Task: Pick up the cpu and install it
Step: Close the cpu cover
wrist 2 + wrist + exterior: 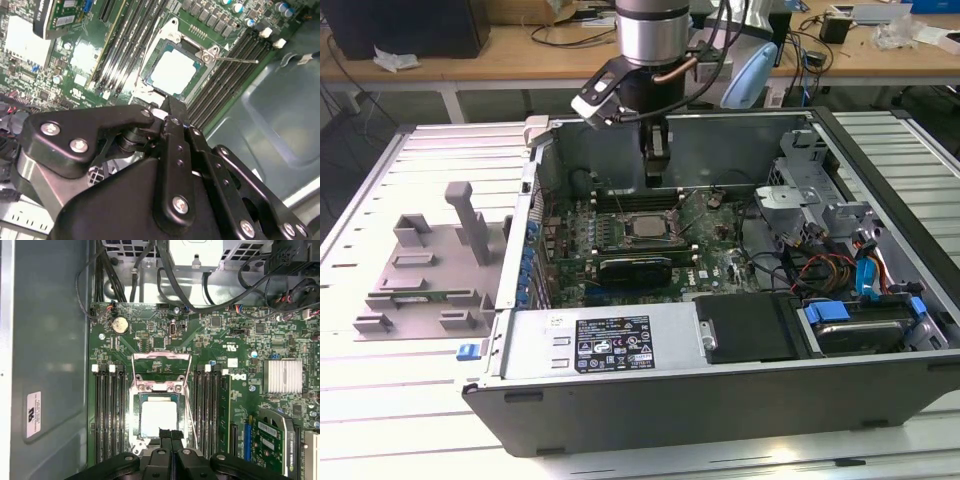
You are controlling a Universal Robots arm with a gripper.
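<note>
Though pressed together and empty, end effector (170, 433) over one edge of the socketed cpu (159, 419)

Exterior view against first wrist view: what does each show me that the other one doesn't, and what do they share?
The exterior view takes in the whole open computer case, the grey plastic tray beside it on the exterior view's left, and the arm reaching down into the case. The first wrist view, up close, brings out a round coin battery and a ribbed silver heatsink. Both show the cpu lying in its socket, with the gripper hanging over it, fingers shut and empty.
</note>
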